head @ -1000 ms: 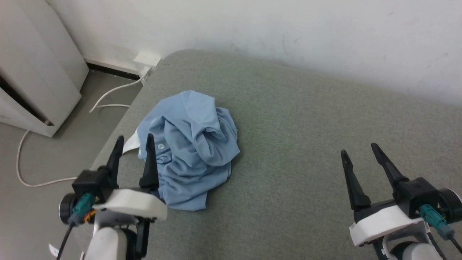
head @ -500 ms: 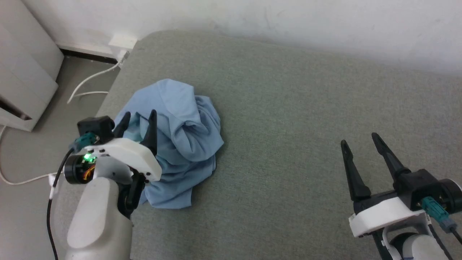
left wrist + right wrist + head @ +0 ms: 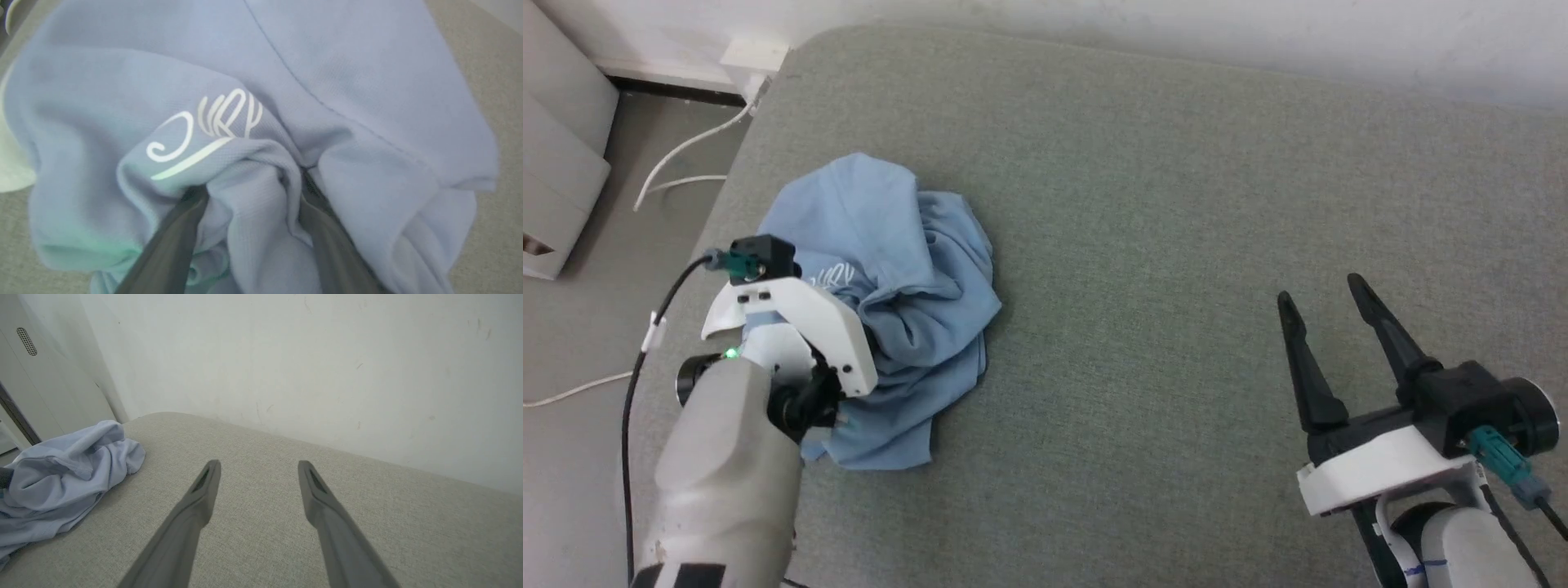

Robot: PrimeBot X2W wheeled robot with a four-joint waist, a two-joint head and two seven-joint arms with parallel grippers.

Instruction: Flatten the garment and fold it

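The crumpled light blue polo shirt (image 3: 907, 245) is heaped near the left edge of the grey-green upholstered surface (image 3: 1176, 245). The left gripper (image 3: 250, 185) is sunk in its folds, fingers spread wide. The right gripper (image 3: 1319, 290) is held wide and empty. Several layers could be pinched together, leaving it bunched.

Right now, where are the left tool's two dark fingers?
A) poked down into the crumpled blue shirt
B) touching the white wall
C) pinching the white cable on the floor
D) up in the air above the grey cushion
A: in the left wrist view the left tool has both fingers pushed into folds of the blue shirt, with a ridge of cloth between them.
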